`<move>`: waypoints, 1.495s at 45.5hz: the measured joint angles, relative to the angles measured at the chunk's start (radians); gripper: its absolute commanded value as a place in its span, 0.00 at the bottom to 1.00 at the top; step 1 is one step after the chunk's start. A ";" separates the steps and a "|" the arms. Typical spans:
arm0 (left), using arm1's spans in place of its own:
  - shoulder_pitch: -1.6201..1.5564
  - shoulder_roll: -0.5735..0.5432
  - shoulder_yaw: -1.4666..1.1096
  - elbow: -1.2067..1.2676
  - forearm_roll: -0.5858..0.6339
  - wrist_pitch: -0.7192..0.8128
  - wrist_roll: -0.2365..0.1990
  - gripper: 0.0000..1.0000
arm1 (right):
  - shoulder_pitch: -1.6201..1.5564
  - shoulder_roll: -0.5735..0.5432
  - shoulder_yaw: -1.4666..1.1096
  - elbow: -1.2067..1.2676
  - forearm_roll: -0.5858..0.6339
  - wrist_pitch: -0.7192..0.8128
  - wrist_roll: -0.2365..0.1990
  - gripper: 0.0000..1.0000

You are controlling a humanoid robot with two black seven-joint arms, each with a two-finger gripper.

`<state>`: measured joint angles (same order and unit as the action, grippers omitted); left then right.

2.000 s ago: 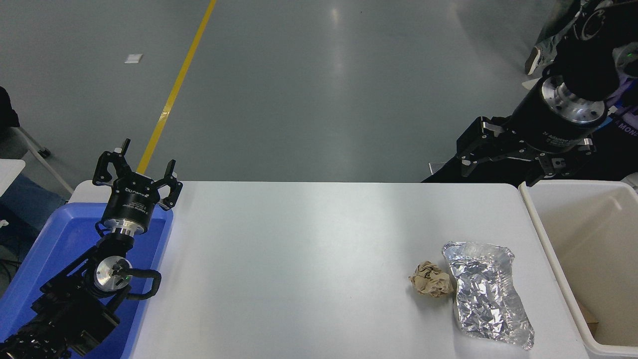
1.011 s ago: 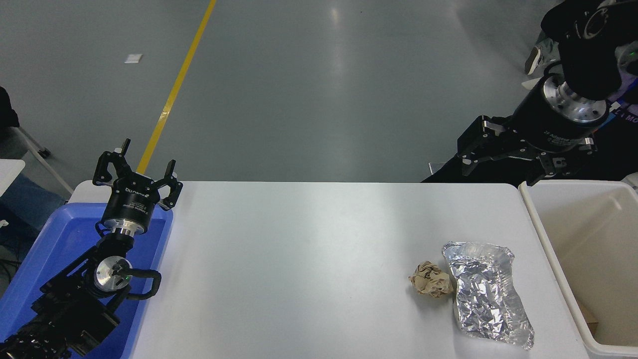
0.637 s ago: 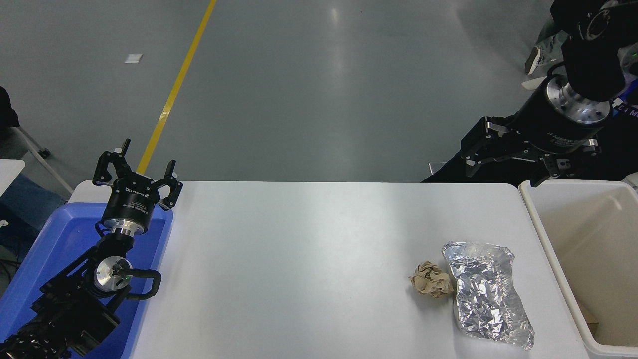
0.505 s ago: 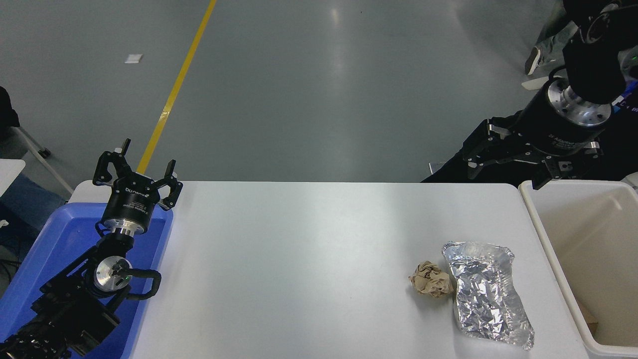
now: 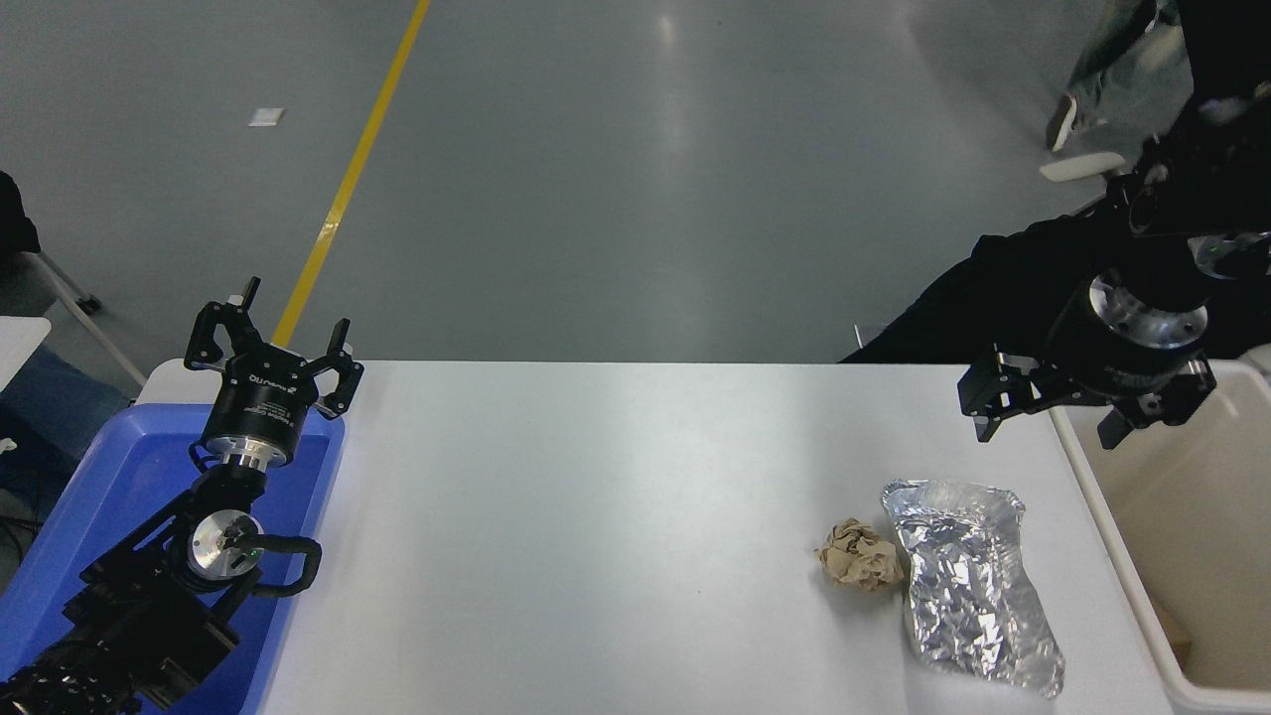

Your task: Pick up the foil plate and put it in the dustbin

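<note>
— Where's the foil plate (image 5: pixel 968 586)?
— Flat on the worktop (image 5: pixel 616 516), near the dustbin (image 5: pixel 1172 556), touching a paper ball (image 5: pixel 859 556)
— And the tools?
— Right tool (image 5: pixel 1082 402) spread wide, empty, above the dustbin's rim; left tool (image 5: pixel 273 343) released, over a blue tray (image 5: pixel 109 477)

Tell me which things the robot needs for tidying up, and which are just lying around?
Needed for the job:
- foil plate, lying on the table
- dustbin, at the table's right end
- right claw, open, above the table's far right corner

Just lying about:
- brown paper ball, touching the plate's left side
- blue tray, under the parked left claw
</note>
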<state>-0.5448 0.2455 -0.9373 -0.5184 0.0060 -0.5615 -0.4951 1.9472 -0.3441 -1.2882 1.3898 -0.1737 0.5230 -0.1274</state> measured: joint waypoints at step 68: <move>-0.001 -0.002 -0.003 0.000 -0.001 -0.002 -0.002 0.98 | -0.780 -0.047 0.309 -0.414 -0.267 -0.429 0.001 0.48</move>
<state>-0.5456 0.2439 -0.9403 -0.5185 0.0053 -0.5630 -0.4970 1.1668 -0.3912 -0.9796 0.9754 -0.4411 0.0940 -0.1264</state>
